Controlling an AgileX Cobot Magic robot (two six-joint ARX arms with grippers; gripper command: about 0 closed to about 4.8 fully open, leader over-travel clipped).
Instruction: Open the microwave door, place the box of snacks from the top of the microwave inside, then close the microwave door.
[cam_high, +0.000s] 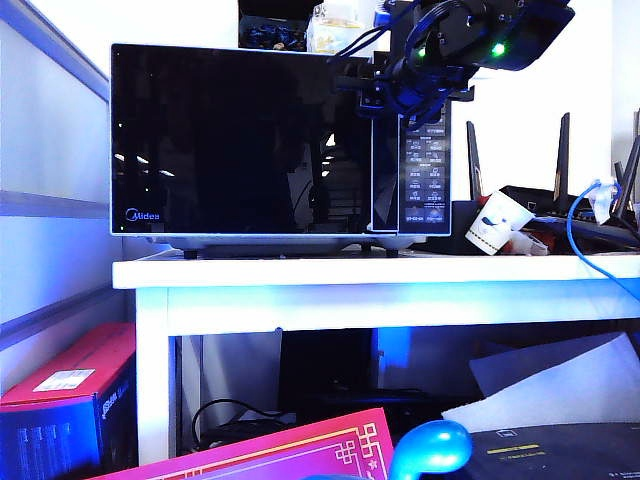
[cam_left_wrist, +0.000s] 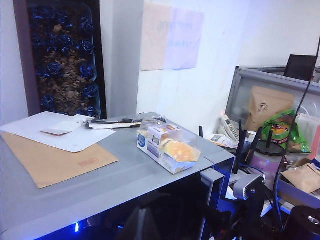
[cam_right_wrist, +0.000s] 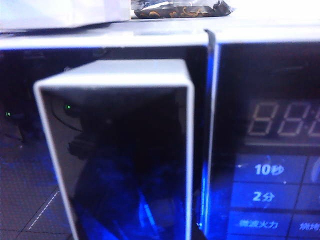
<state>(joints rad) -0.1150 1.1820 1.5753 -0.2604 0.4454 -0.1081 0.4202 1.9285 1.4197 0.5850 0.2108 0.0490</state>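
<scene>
1. The microwave door (cam_high: 240, 140) sat shut or very nearly shut across the front of the microwave (cam_high: 280, 238) on the white table (cam_high: 380, 270), its handle strip (cam_right_wrist: 122, 150) at the edge next to the button panel (cam_high: 425, 175).
2. The box of snacks (cam_left_wrist: 167, 148) lay on top of the microwave, near the front corner above the panel, untouched.
3. The right gripper (cam_high: 385, 92) was at the upper end of the handle strip; its wrist view was filled by the handle at close range. Its fingers did not show clearly, so I could not tell whether the jaws had pinched the handle or stood apart.
4. The step in hand looked like taking hold of the handle. To do it well, the jaws should bite squarely across the strip, not on its corner, before any pull.
5. The pull should follow the door's arc around its far hinge; a straight tug could slip off or drag the oven.
6. The left gripper was out of sight; its camera looked down over the oven top, well placed for the box.
</scene>
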